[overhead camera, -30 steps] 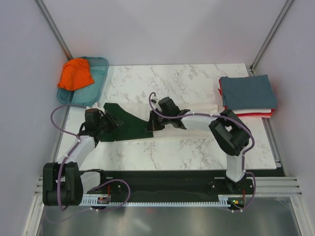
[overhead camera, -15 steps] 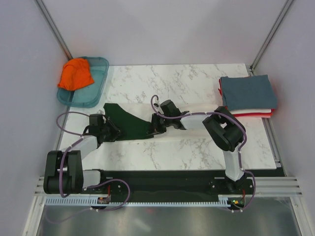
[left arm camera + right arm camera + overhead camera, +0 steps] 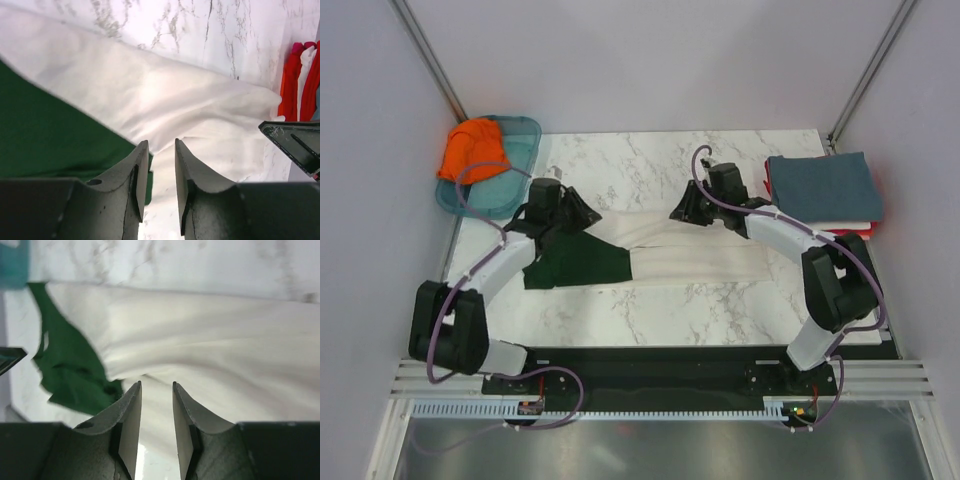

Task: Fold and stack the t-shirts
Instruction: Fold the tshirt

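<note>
Both grippers have swung away from the arm bases to the tee's far edge, and more cream cloth shows than a second ago.
Left gripper and right gripper each hold their fingers slightly parted with nothing pinched between them. The tee lies flat on the table, right under and ahead of both pairs of fingertips, running from one pair to the other as a long cream band. Its green sleeve spreads below and beside the left fingers. The folded stack sits well to the right of the right fingers. The orange tee rests in the tray, off behind the left gripper.
</note>
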Tool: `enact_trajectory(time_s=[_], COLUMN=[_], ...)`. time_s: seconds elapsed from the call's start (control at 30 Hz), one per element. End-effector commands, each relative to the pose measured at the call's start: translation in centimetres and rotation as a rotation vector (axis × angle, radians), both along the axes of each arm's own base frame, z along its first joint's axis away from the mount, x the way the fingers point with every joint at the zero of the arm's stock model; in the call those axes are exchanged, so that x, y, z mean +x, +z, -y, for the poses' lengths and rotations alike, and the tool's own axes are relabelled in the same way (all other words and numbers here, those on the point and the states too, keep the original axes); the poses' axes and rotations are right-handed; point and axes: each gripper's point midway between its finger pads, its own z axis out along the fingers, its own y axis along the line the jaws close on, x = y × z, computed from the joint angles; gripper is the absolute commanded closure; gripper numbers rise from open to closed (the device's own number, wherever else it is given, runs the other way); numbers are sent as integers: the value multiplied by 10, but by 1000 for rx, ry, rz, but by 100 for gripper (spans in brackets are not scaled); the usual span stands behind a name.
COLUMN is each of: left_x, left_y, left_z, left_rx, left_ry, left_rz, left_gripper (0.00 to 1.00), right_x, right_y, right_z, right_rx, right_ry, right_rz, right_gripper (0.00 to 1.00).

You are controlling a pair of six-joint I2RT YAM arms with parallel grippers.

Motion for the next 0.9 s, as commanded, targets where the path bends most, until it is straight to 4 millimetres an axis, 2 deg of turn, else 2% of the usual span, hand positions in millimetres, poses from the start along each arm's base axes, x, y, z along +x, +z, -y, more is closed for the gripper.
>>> enact_trajectory(time_s=[0.0,0.03,0.07,0.1,0.13,0.17,0.27,0.33,0.4,0.47,0.53,0.67,0.77,0.87], left_x=[30,36,42,53,58,62,77,83,85,86,86,83,83,84], left_y=[1,-2,-25,-19,-25,-44,-57,-74,-88,-96,-105,-115,-119,-119], left_z=[33,40,46,53,59,62,68,69,67,62,56,49,44,38], left_rx=[-7,-11,-1,-15,-27,-26,-28,-17,-5,4,-1,-7,-3,7], left_ry=[-43,-58,-65,-67,-78,-84,-80,-77,-64,-41,-9,21,41,53], left_rz=[-8,-17,-74,-63,-74,-111,-128,-158,-190,-214,-241,-276,-288,-287], left_gripper=[65,65,66,66,66,66,66,66,67,67,67,66,66,66], right_x=[10,15,21,24,29,33,45,48,45,39,34,2,-13,-20], right_y=[-15,-17,-17,-17,-17,-19,-26,-30,-40,-53,-63,-84,-86,-74], right_z=[56,68,84,92,106,117,136,145,150,164,177,209,231,242], right_rx=[-228,-254,-301,-320,-334,-354,-378,-404,-438,-485,-502,-554,-552,-546], right_ry=[-149,-188,-248,-276,-319,-349,-396,-420,-432,-466,-506,-603,-685,-735], right_rz=[19,17,20,24,22,22,2,-7,-34,-66,-101,-161,-178,-139], right_gripper=[62,62,63,64,64,65,66,67,68,69,76,81,89,92])
